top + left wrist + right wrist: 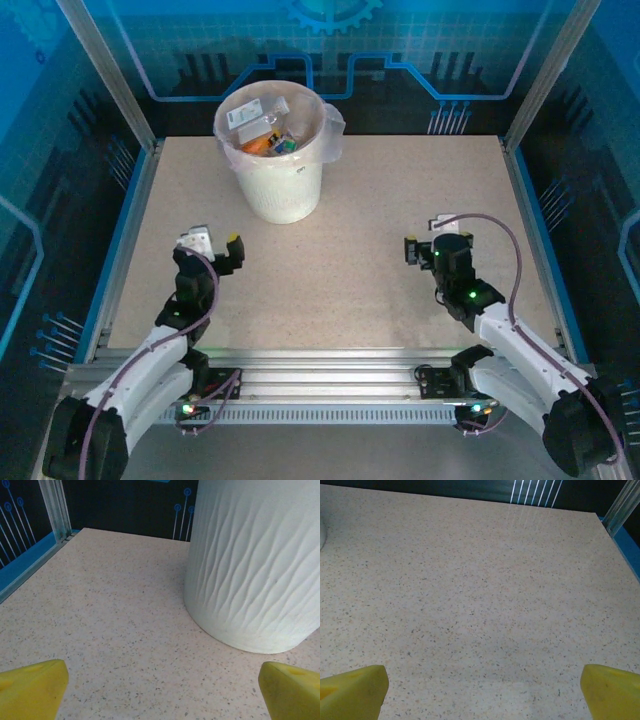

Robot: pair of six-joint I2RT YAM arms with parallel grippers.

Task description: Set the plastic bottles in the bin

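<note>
At the far middle of the counter [330,270], a little left of centre, the bin [282,195] is being seen standing upright, with a thin clear bag [331,120] being draped over its rim. Inside it the bottles [262,138] are being held in a loose heap. Orange, blue and white patches are being made out among them, though single bottles cannot be counted from above.

Near the left front of the counter the left hand [214,246] is being held well above it, well apart from the bin and pointed towards it. Its fingers are being held wide apart, with only counter between them. From the left wrist, its two yellow fingertips [35,685] are being shown at the bottom corners, speckled counter is being framed between them, and the bin's rippled white wall is being shown ahead and to the right, resting flat on the counter.

On the right side the right hand [437,238] is being held over bare counter, well apart from the bin and about level with the left hand. Its fingers are likewise being held wide apart, and no object is being gripped. From the right wrist its yellow fingertips [355,687] are being shown at the bottom corners, with speckled counter being spread out ahead as far as the dark back wall [420,485] and a blue edge strip [626,547] at the right.
</note>
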